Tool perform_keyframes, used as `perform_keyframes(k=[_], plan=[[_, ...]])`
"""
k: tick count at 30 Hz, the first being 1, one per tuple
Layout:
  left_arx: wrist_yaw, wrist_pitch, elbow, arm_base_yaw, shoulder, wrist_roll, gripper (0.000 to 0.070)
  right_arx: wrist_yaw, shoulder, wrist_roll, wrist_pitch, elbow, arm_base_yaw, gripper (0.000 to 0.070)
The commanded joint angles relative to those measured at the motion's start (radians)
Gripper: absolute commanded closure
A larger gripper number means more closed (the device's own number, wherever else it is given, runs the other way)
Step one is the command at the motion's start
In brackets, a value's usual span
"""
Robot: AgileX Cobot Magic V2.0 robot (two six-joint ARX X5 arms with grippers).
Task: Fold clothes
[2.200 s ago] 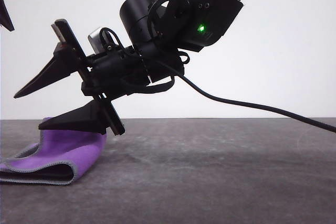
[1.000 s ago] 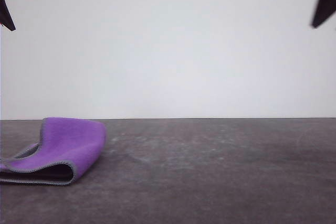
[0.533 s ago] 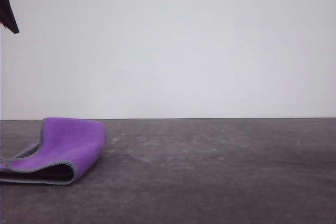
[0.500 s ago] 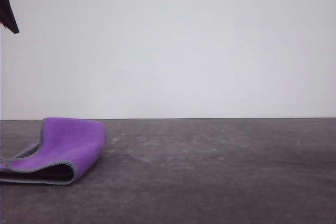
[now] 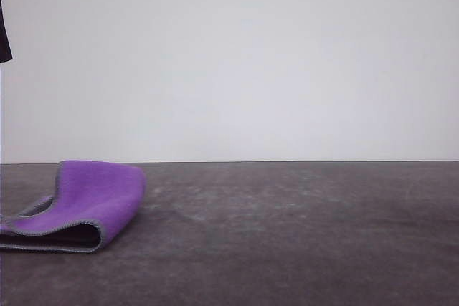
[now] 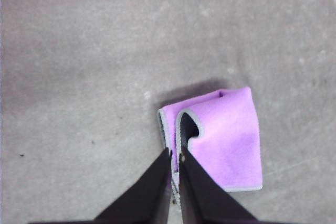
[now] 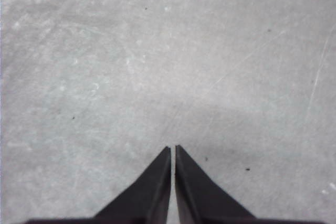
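Purple cloth [image 5: 90,202] folded over, loose on the grey counter [image 5: 301,234], near-left.
Fold bulges instead of lying flat, likely because nothing presses it. Left hand [image 6: 174,156] hangs above the cloth, fingers together, empty. Right hand [image 7: 172,150] also closed, over bare counter. Versus 2.2 s ago: right arm has left the front view; cloth hasn't moved.

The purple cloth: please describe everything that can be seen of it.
The cloth is a small, soft, towel-like piece, bright purple on its outer face, with grey stitched edging. It lies folded over on the grey table, at the left of the front view; the fold bulges loosely rather than lying flat, and a dark inner face shows at the open edge. In the left wrist view nothing grips it; it touches the table alone.
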Motion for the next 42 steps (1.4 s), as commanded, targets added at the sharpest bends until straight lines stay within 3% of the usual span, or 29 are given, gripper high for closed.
perform_keyframes(k=[1,13,18,20,26,29,36,42], plan=[[0.002,0.002,0.014,-0.001,0.014,-0.024,0.0688,0.001,0.006,-0.006,0.006,0.008,0.000,0.0694],[0.002,0.006,0.014,0.002,0.014,-0.023,0.0688,0.000,0.006,-0.006,0.044,0.008,0.000,0.0694],[-0.020,0.033,-0.027,0.006,-0.049,0.057,0.0684,0.000,0.006,-0.006,0.044,0.008,0.000,0.0694],[-0.022,0.116,-0.123,0.008,-0.126,0.038,0.0684,0.000,0.006,-0.006,0.044,0.008,0.000,0.0694],[-0.025,0.558,-0.602,0.008,-0.486,-0.028,0.0684,0.000,0.006,-0.006,0.044,0.008,0.000,0.0694],[-0.025,0.698,-0.819,0.007,-0.694,-0.040,0.0684,0.000,0.006,-0.006,0.044,0.008,0.000,0.0694],[-0.088,0.822,-1.147,0.003,-1.112,-0.044,0.0684,0.000,0.006,-0.006,0.044,0.008,0.000,0.0694],[-0.202,0.826,-1.264,-0.008,-1.295,-0.108,0.0684,0.000,0.006,-0.006,0.044,0.008,0.000,0.0694]])
